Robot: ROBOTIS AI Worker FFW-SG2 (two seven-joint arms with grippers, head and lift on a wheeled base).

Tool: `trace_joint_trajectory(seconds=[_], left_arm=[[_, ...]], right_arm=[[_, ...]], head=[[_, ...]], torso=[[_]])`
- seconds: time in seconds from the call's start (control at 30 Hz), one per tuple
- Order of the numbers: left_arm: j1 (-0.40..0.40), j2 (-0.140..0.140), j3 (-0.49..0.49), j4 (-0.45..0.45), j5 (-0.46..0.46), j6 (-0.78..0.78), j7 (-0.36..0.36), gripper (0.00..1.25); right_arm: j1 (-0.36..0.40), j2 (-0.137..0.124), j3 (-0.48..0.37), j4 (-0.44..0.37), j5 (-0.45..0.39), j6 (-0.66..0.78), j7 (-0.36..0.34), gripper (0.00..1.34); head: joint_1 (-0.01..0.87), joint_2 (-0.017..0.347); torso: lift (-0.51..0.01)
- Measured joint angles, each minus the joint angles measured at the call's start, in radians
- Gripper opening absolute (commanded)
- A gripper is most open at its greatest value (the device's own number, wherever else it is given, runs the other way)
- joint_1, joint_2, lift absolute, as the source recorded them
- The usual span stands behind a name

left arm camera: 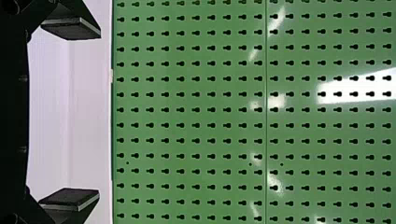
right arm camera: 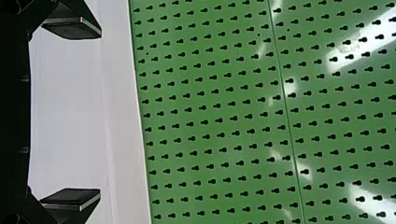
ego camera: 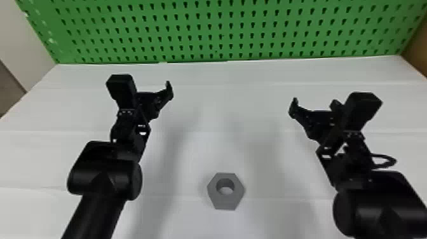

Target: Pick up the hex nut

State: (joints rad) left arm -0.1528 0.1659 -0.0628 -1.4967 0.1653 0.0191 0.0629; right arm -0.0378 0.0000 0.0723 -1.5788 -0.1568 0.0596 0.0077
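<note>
A grey hex nut [ego camera: 226, 202] lies flat on the white table in the head view, low and near the middle, its round hole facing up. My left gripper [ego camera: 149, 99] is farther back and to the nut's left, above the table. On the other side, my right gripper [ego camera: 315, 109] hangs back and to the right of the nut. The left wrist view has the left gripper [left arm camera: 86, 114] open, its two fingers wide apart with nothing between them. Equally wide open is the right gripper [right arm camera: 87, 114] in the right wrist view, holding nothing.
A green pegboard [ego camera: 222, 31] stands upright along the back edge of the white table [ego camera: 228, 95]. Both black forearms reach in from the bottom, one on each side of the nut. A brown surface [ego camera: 418, 47] borders the table at the far right.
</note>
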Motion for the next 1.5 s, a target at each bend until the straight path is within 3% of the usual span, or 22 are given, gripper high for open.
trace_joint_trajectory(seconds=[0.97, 1.5], left_arm=[[0.009, 0.0, 0.005, -0.002, -0.009, 0.001, 0.0, 1.16], [0.01, 0.0, 0.012, -0.002, -0.013, 0.007, 0.0, 1.16]], right_arm=[[0.031, 0.0, -0.039, -0.082, 0.025, 0.066, 0.0, 1.23], [0.038, 0.0, -0.04, -0.228, 0.046, 0.284, 0.0, 1.23]], head=[[0.785, 0.149], [0.785, 0.149]], torso=[[-0.088], [-0.088]])
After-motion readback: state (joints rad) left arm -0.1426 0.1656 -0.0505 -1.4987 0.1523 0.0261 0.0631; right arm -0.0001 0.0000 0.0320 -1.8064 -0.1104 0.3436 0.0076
